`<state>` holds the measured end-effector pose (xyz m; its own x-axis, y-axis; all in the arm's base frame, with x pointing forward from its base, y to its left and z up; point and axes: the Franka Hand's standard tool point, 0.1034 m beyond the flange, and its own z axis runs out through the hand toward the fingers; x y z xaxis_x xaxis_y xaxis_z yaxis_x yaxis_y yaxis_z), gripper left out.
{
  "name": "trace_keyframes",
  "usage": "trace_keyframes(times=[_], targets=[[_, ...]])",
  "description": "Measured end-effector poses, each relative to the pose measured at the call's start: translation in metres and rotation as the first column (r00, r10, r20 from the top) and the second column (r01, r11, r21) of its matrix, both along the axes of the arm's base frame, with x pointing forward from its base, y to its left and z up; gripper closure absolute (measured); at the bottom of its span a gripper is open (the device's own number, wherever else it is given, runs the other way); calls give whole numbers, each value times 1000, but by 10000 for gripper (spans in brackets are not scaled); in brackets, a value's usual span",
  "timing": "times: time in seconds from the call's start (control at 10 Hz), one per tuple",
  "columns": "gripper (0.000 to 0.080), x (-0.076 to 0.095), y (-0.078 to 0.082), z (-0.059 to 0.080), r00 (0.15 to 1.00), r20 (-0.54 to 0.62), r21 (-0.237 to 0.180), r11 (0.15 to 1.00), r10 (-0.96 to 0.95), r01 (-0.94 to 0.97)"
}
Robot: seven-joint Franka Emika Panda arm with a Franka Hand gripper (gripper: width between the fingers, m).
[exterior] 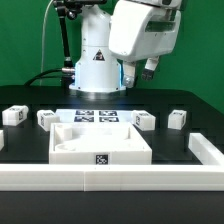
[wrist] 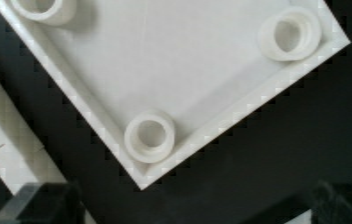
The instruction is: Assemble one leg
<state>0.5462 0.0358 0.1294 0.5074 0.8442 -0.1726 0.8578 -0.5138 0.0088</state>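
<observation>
Exterior view: my claw (exterior: pixel 150 68) hangs high, the leg (exterior: pixel 140 120) lying loose near the panel (exterior: pixel 100 150); wrist view: my fingers (wrist: pixel 24 202) spread, empty, over that panel; I judge the pickup unstarted, needing a descent onto the leg.

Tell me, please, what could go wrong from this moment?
1. The hand hangs open above the panel, not above any leg; lowering here could strike the panel.
2. One leg lies close beside the marker board, so a wide grasp may catch the board's edge.
</observation>
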Motion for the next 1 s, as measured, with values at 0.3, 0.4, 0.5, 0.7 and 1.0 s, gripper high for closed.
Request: trace_keyframes(times=[0.3,0.4,0.5,0.7,1.0], targets=[[150,0,0,0,1000,0,0,1000,0,0],[150,0,0,0,1000,0,1,1000,-1,1],[150,0,0,0,1000,0,1,1000,-1,1],[150,-1,-1,-2,999,6,8,999,32,-32],[150,-22,-25,-21,970,36,51,968,242,-244]])
